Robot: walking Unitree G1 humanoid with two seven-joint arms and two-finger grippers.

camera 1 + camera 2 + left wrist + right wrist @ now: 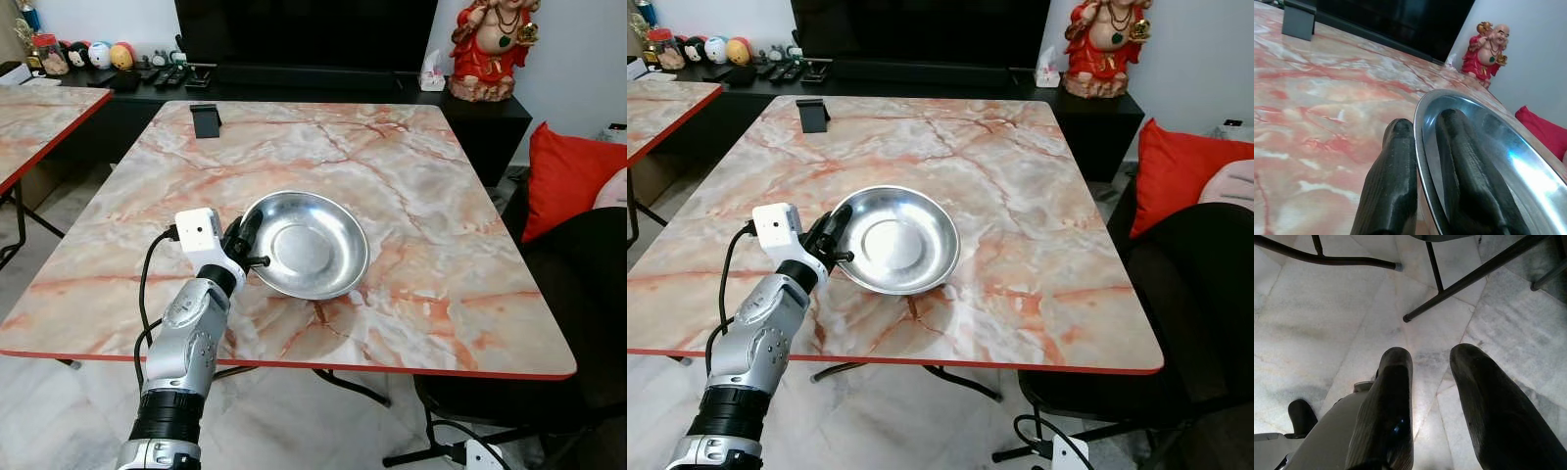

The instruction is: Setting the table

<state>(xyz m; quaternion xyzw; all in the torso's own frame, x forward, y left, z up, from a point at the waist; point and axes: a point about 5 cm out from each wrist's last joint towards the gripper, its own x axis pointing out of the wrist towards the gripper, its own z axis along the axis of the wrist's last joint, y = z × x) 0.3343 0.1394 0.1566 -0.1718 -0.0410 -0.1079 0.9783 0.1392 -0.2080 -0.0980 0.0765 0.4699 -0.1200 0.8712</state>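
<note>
The left pincer (247,238) pinches the left rim of the round, upward-facing steel bowl (312,245) above the marble table (431,196).

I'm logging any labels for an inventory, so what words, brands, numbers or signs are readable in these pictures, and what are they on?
None can be read.
The round silver metal bowl, held at its rim by the left gripper, is unmarked.
The orange-veined marble-patterned table bears only veining.
The red and gold laughing figurine shows no writing.
The small items on the black cabinet are too small to read.
</note>
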